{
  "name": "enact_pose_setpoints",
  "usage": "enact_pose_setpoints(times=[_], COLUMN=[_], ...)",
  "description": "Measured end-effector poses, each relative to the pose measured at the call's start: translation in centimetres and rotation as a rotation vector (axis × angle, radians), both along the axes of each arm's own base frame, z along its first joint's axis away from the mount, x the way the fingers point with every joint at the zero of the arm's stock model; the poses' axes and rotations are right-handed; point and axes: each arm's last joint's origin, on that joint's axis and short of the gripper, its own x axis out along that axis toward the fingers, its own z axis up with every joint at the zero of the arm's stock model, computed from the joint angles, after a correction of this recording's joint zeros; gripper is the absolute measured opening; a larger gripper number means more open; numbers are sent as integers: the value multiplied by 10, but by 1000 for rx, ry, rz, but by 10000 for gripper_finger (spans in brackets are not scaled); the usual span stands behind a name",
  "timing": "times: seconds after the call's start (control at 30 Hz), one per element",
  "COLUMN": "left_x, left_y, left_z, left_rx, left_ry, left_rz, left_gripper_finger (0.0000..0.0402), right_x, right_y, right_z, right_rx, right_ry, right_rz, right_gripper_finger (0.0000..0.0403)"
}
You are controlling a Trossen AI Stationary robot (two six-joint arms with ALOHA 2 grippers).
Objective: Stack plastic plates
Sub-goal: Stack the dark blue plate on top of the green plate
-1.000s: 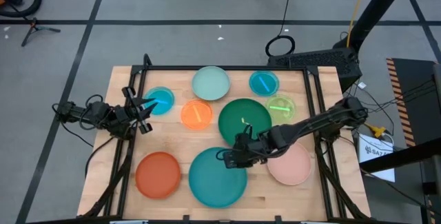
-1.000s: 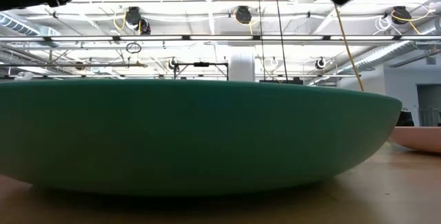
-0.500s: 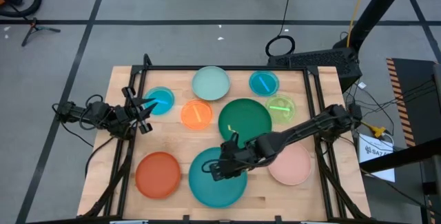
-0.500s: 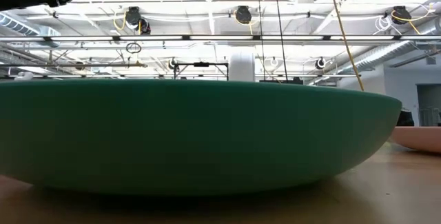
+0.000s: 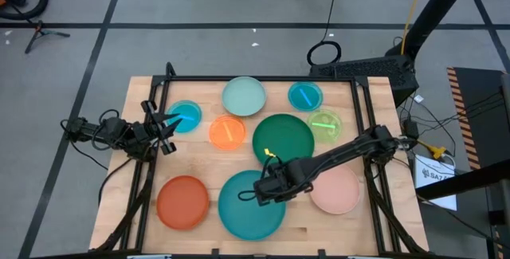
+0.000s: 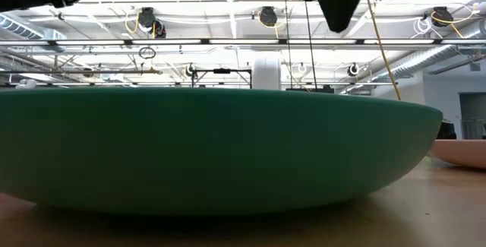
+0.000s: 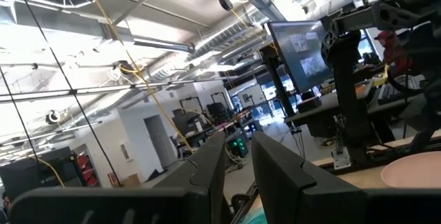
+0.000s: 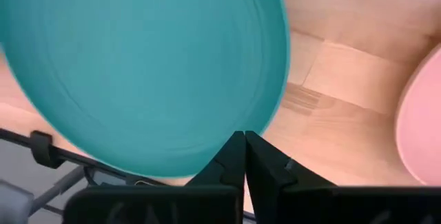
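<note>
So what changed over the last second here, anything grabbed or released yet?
The right gripper swung from over the dark green plate's near edge out over the teal plate, then eased back slightly. Its fingers are shut, holding nothing; nothing was grabbed or released. The left gripper stayed beside the blue plate, and no plate moved.

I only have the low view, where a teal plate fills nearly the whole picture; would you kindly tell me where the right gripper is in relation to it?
Observer: From above, the right gripper hangs over the teal plate, near its far rim.
Operator: Thank you. Are its fingers open?
Observer: No. The right wrist view shows them closed together, gripping nothing.
Operator: And where is the left arm?
Observer: The left gripper waits at the table's left edge, beside a small blue plate.
Operator: What lies just beyond the teal plate?
Observer: The large dark green plate, lying flat on the table.
</note>
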Motion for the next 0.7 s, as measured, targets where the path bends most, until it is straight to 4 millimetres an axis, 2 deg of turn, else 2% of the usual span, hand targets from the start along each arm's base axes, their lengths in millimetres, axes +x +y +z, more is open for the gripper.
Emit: enact_pose_setpoints(times=[0.2,0.4,0.53,0.7], left_x=[0,0,0,0], left_y=[0,0,0,0], left_z=[0,0,0,0], left_rx=[0,-1,-1,0], left_ry=[0,0,0,2], left_rz=[0,0,0,0], left_gripper_finger=[81,81,81,81], right_x=[-2,-10,-10,-8], right_y=[-1,-5,-7,-7], right_z=[-4,-5,-5,-6], right_rx=[-18,-94,-129,-130], right_ry=[5,77,66,45], right_rz=[74,107,115,122], right_gripper_finger=[39,125,184,215])
